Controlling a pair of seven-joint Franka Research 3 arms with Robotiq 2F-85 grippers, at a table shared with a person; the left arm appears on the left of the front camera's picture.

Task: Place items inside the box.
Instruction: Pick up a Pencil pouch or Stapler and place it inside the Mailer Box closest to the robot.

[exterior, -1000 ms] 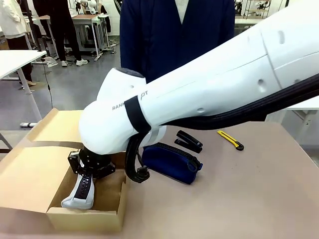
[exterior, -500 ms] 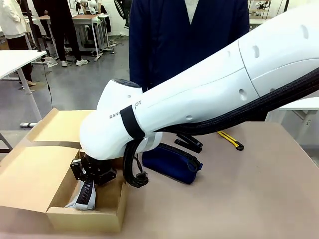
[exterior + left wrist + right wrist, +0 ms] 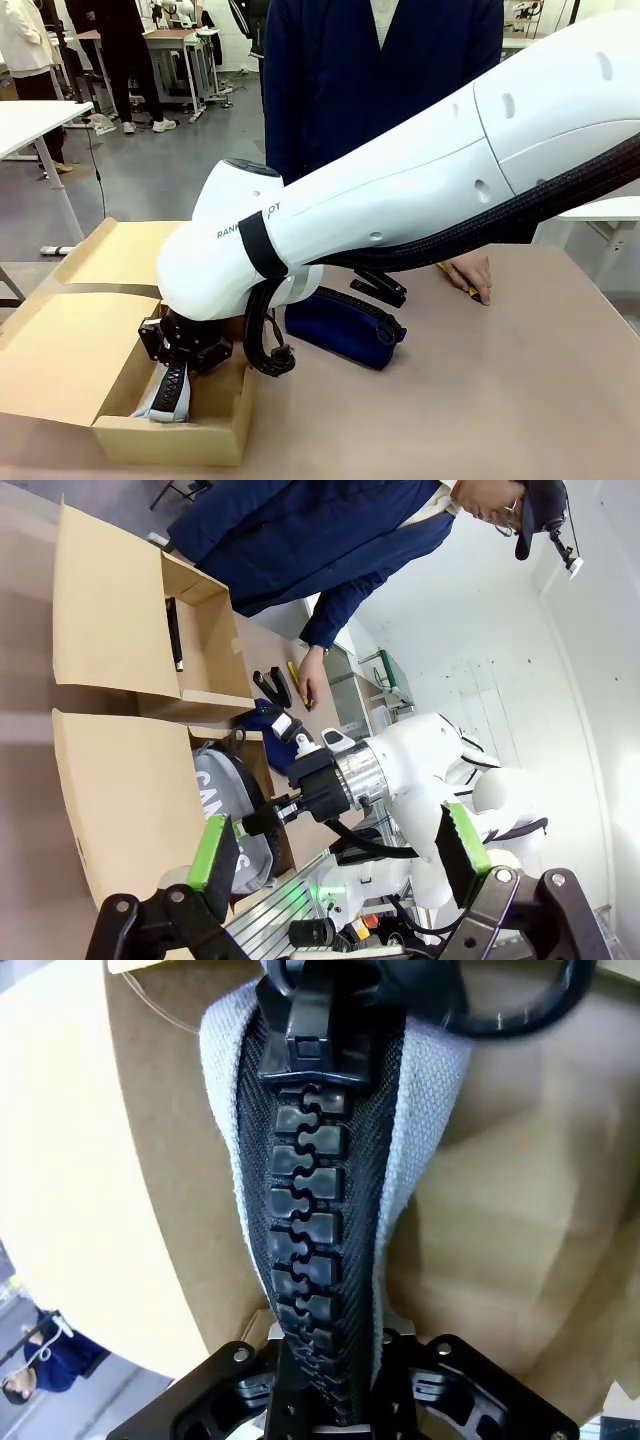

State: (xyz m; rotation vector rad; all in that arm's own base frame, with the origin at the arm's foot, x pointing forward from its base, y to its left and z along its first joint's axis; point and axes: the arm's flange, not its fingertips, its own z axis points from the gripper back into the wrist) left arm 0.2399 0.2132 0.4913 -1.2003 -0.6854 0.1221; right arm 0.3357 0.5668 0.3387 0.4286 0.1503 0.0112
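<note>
In the front view, we see the right tool (image 3: 180, 362) pinching the grey fabric zip pencil case (image 3: 160, 406) inside the open brown cardboard box (image 3: 170, 441). In the left wrist view, the left tool (image 3: 335, 842) hangs spread. In the right wrist view, the case's black zip rises from the clamped fingers.

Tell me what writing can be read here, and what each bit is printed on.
"RANK", then "OT" past a black band: on the right arm, front view; the band hides the letters between.
"CA", with the letters after it unclear: white print on the grey case in the box, left wrist view.
Nothing else is legible.
</note>
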